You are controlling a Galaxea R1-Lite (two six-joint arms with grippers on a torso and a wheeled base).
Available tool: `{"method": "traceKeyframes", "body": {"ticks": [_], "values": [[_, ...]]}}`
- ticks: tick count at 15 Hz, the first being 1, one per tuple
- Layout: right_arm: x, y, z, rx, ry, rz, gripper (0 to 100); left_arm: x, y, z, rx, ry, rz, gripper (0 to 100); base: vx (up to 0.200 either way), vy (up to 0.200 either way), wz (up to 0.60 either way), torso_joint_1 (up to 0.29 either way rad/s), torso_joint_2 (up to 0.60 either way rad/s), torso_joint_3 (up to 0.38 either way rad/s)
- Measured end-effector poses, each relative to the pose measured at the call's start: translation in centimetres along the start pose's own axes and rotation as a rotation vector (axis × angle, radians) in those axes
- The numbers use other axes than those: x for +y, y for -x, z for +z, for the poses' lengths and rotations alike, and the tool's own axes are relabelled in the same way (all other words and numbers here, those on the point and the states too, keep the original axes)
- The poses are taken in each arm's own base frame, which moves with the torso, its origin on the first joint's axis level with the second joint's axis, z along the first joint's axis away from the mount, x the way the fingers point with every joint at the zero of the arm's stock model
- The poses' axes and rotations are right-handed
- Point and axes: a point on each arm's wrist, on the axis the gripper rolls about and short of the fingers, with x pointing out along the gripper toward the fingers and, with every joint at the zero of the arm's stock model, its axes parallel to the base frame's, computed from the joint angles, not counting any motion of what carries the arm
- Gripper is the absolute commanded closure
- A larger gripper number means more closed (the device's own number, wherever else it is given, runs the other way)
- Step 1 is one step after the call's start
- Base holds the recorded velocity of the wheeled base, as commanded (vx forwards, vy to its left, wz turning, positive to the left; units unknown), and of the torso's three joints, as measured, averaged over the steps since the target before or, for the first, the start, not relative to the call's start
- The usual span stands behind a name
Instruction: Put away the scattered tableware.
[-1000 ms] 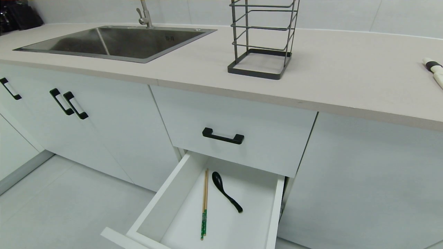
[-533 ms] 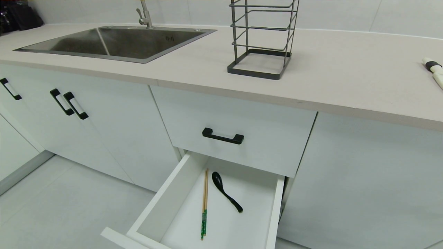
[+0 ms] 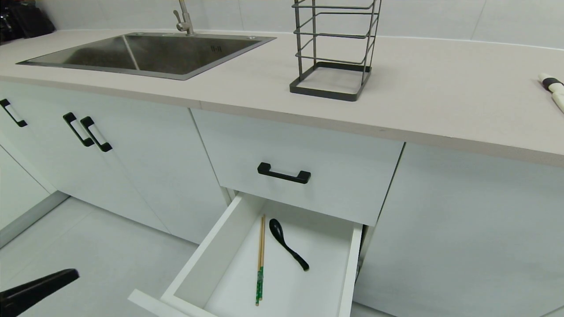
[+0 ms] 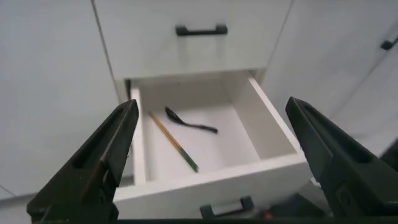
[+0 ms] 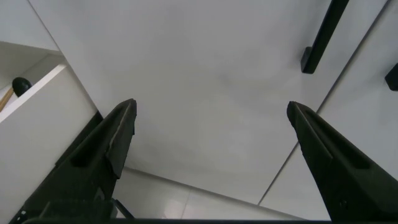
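Left gripper (image 4: 211, 106) and right gripper (image 5: 211, 109) stand wide open, empty. If the drawer (image 4: 211, 182) is pushed hard — chopsticks (image 4: 174, 142) and spoon (image 4: 189, 123) may slide.

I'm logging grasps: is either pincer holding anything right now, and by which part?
Nothing is held. Left pincer and right pincer are open and empty; chopsticks and spoon lie in the drawer.

Drawer front (image 3: 150, 304) and wire rack (image 3: 324, 95) top beyond head-view edges.
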Motion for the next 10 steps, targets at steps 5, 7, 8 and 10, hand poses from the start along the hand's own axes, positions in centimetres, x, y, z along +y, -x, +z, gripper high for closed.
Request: {"method": "traceKeyframes", "body": {"ticks": [5,7,8,10], "values": [[0.0,0.0,0.0,0.001,0.000,0.003,0,1.1,-3.7,-0.5,0.273,0.120,-0.101,0,0.000,0.000,0.00,0.000,0.00,0.000],[0.0,0.0,0.0,0.001,0.000,0.003,0,1.4,-4.7,-0.7,0.434,0.189,-0.094,0,0.000,0.000,0.00,0.000,0.00,0.000],[0.0,0.0,0.0,0.001,-0.001,0.003,0,1.6,-5.3,-0.2,0.484,0.206,-0.088,0,0.000,0.000,0.00,0.000,0.00,0.000],[0.0,0.0,0.0,0.000,-0.001,0.003,0,1.6,-6.0,0.6,0.553,0.207,-0.064,0,0.000,0.000,0.00,0.000,0.00,0.000]]}}
